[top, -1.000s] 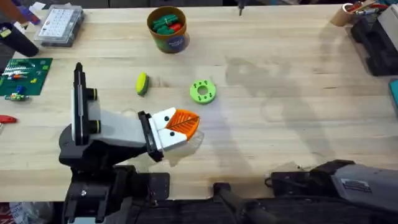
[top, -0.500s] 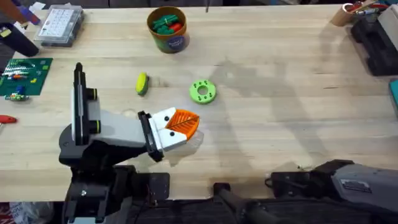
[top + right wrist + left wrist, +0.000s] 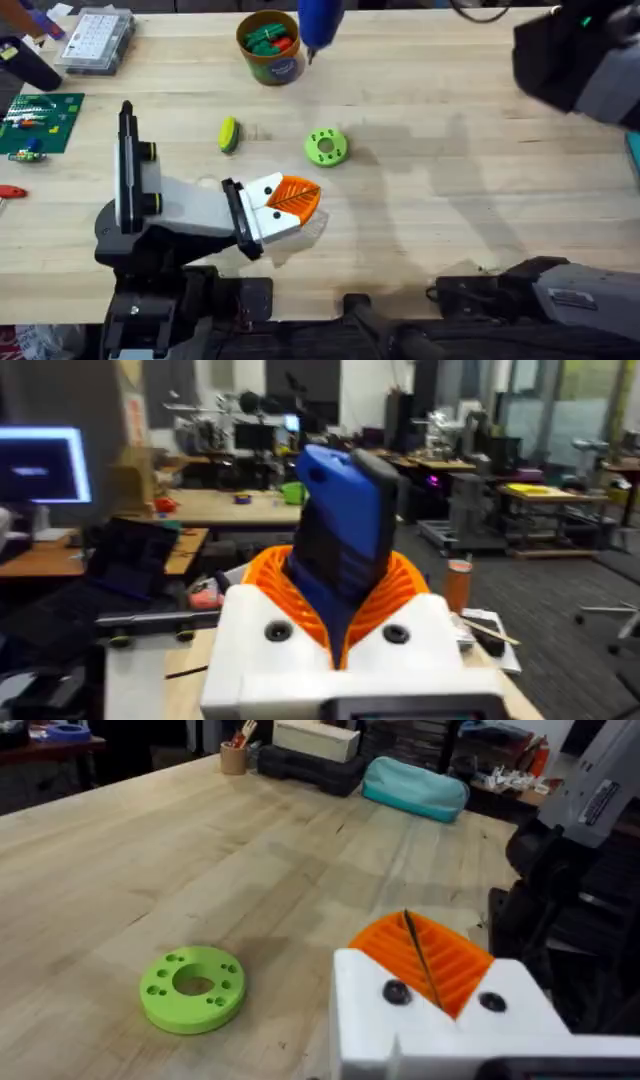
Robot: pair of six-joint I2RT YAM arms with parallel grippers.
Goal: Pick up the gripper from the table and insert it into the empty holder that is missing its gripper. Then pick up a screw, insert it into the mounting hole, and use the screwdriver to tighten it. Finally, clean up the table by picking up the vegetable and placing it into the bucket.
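My right gripper (image 3: pixel 335 625) is clamping the blue screwdriver (image 3: pixel 345 530); a slip risks dropping it. My left gripper (image 3: pixel 425 975) is pressing closed, empty.

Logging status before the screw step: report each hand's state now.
Left hand: shut, orange pads together, nothing between them.
Right hand: shut on the blue screwdriver.
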